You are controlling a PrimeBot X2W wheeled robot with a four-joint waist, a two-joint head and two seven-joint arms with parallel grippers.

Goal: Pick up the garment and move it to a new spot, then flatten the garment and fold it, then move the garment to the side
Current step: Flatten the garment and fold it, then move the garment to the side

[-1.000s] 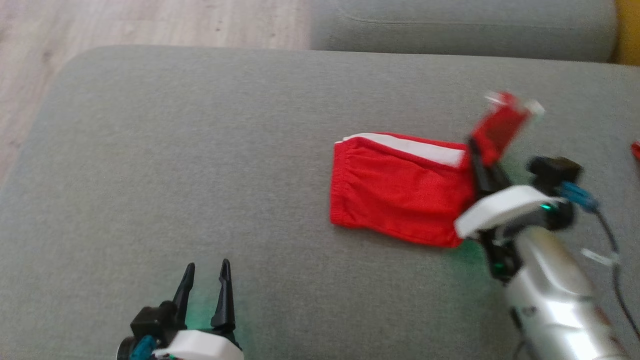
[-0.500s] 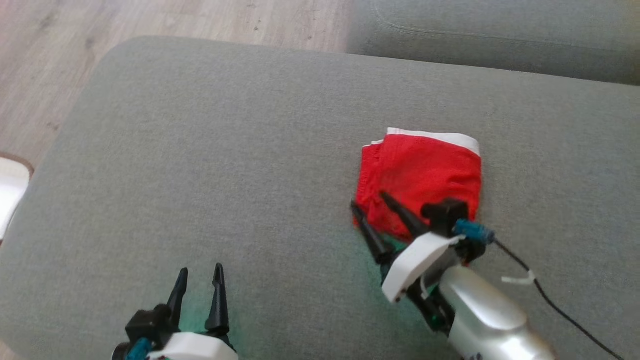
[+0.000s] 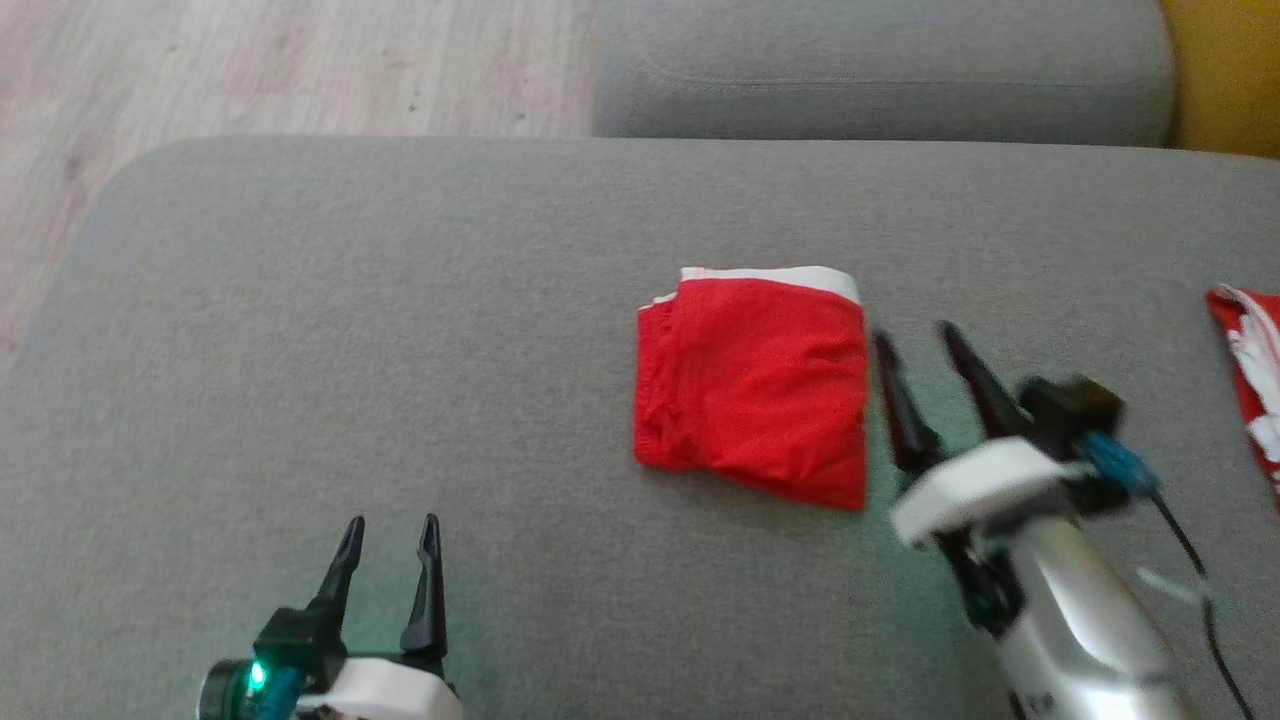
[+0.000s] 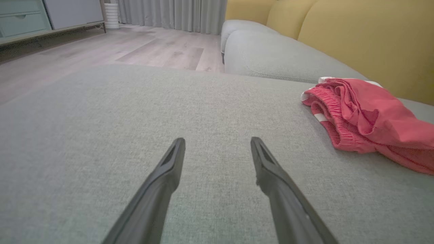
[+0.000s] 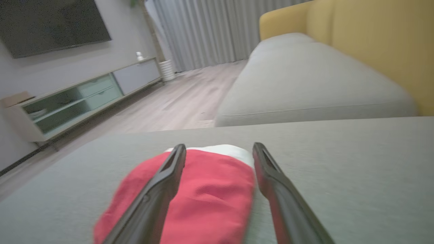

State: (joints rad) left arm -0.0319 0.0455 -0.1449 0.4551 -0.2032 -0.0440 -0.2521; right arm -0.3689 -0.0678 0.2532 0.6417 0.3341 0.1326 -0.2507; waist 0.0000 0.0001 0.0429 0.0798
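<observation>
Red garment (image 3: 750, 385) lies folded near middle of cushion (image 3: 400, 300); fold looks done, move-aside step pending.
Both empty, fingers spread: right gripper (image 3: 912, 335) just beside garment's right edge, left gripper (image 3: 391, 521) near cushion's front edge; next likely needs a regrasp.

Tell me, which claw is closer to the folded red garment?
Right. The right gripper is open just beside the garment's right edge, not gripping it; the left gripper is open far off to its lower left, over the cushion.
</observation>
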